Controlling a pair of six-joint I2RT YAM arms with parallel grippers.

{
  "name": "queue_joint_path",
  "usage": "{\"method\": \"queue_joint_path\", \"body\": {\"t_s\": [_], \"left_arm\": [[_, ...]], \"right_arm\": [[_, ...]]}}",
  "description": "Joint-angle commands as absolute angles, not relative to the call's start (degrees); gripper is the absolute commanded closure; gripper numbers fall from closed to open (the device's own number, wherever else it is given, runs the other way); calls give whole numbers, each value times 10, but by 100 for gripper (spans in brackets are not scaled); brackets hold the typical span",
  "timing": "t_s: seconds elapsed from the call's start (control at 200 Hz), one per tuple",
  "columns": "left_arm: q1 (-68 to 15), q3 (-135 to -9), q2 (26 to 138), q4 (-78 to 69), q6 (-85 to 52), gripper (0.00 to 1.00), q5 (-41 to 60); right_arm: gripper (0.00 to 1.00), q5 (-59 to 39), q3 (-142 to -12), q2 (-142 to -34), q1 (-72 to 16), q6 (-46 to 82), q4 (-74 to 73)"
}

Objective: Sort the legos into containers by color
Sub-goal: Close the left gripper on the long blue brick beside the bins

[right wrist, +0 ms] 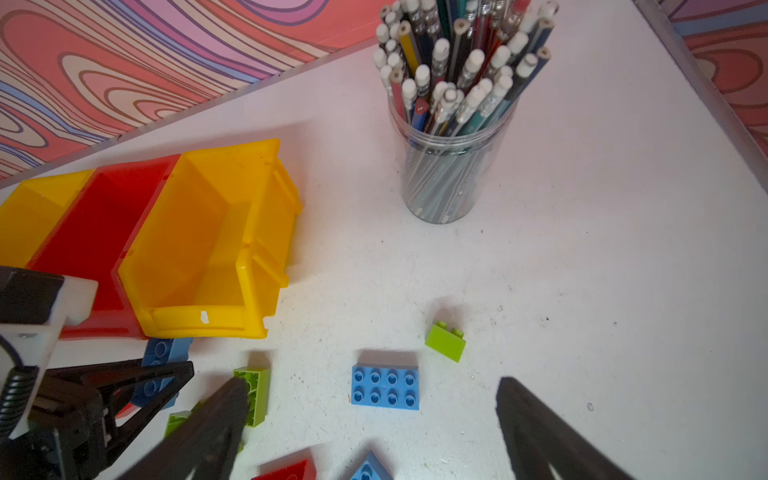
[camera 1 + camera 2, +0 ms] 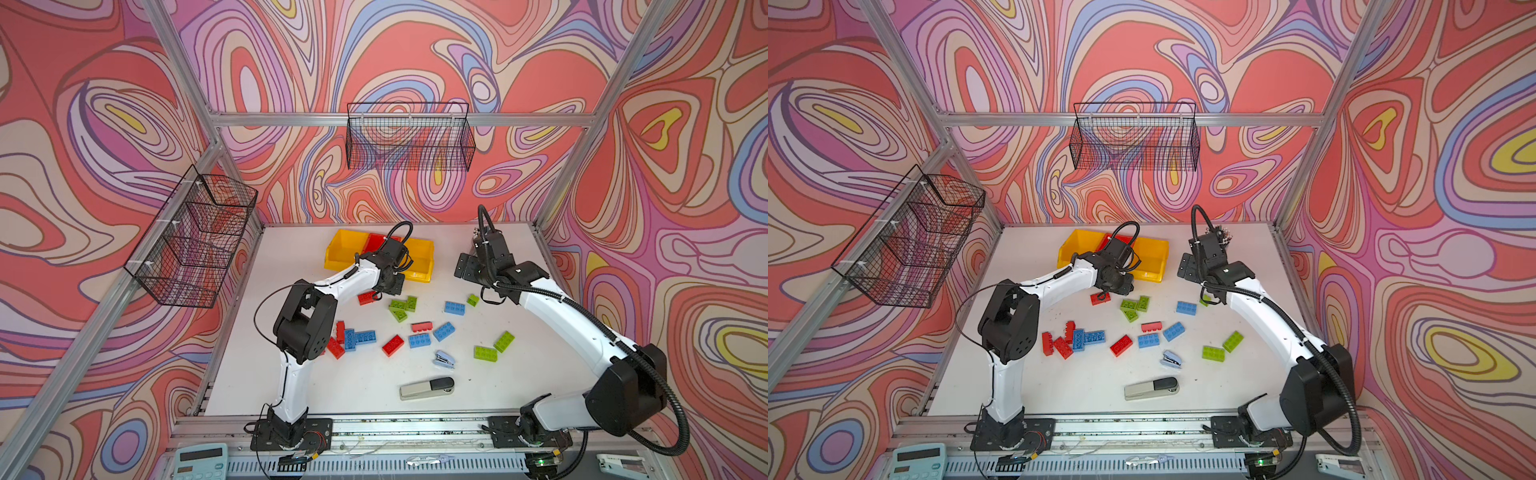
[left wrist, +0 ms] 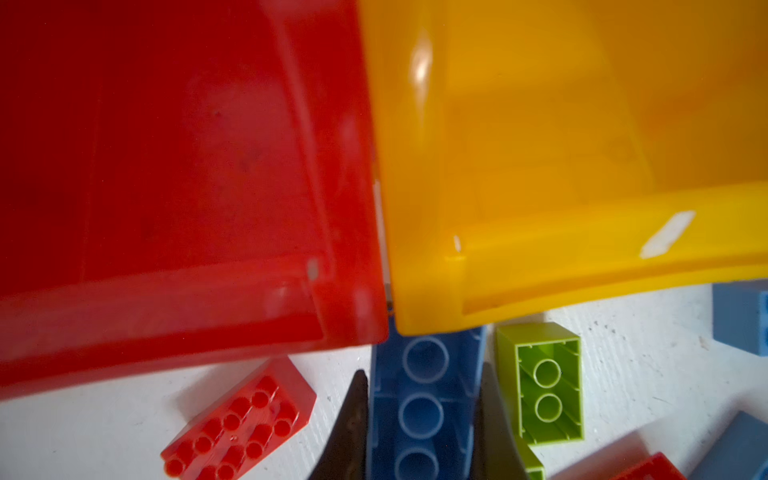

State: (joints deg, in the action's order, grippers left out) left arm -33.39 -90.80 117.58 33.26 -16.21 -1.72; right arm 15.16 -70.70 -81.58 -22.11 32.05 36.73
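1. left gripper (image 3: 424, 372) is clamped on a blue lego (image 3: 424, 411), with one black finger (image 3: 351, 419) flat against each long side; the lego's hollow underside faces the wrist cam
2. the blue lego's long axis runs along the fingers, and its far end points at the seam between red bin (image 3: 187, 166) and yellow bin (image 3: 561, 145); that end is cut off behind the yellow bin's front corner, and I can't tell if the lego is clear of the table
3. just beside it are a red lego (image 3: 241, 419), studs up and lying diagonal, and a lime lego (image 3: 544, 382), hollow side showing and roughly parallel to the held one
4. right gripper (image 1: 372, 381) has its jaws spread wide with nothing in them; a loose blue lego (image 1: 384, 386) lies flat, studs up, framed between them, height above it unclear
5. containers (image 2: 336, 262) sit at back-centre of the table: three joined in a row, yellow-red-yellow, with the row running left-right and slightly skewed
6. the other legos (image 2: 392, 345) are scattered mid-table in front of the containers, red, blue and lime mixed, axes pointing all ways
7. the surface is a white table (image 2: 353, 386), speckled with marks; a small light-blue stapler (image 2: 444, 359) and a grey-and-black stapler (image 2: 427, 388) lie toward the front, and a clear pencil jar (image 1: 449, 174) stands at back right
8. the room has swirl-pattern walls and an aluminium frame (image 2: 399, 119), with one wire basket (image 2: 409, 141) on the back wall and a tiered basket (image 2: 195, 237) on the left wall
9. hidden: in both top views the left wrist covers its fingers and the held lego, and the right arm hides most of the pencil jar; the bins are blurred in the left wrist view
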Motion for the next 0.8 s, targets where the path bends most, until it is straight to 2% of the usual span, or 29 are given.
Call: {"method": "queue_joint_path", "body": {"t_s": [0.0, 0.275, 0.586, 0.796], "left_arm": [[-336, -932, 1202, 343, -149, 92, -13], [-335, -927, 1233, 347, -152, 93, 13], [-318, -1056, 1309, 492, -123, 94, 2], [-300, -1102, 1322, 565, -100, 95, 46]], "right_arm": [[2, 160, -713, -810, -220, 323, 371], [2, 173, -725, -801, -220, 323, 397], [2, 159, -727, -806, -220, 331, 403], [2, 149, -728, -815, -220, 328, 400]]}}
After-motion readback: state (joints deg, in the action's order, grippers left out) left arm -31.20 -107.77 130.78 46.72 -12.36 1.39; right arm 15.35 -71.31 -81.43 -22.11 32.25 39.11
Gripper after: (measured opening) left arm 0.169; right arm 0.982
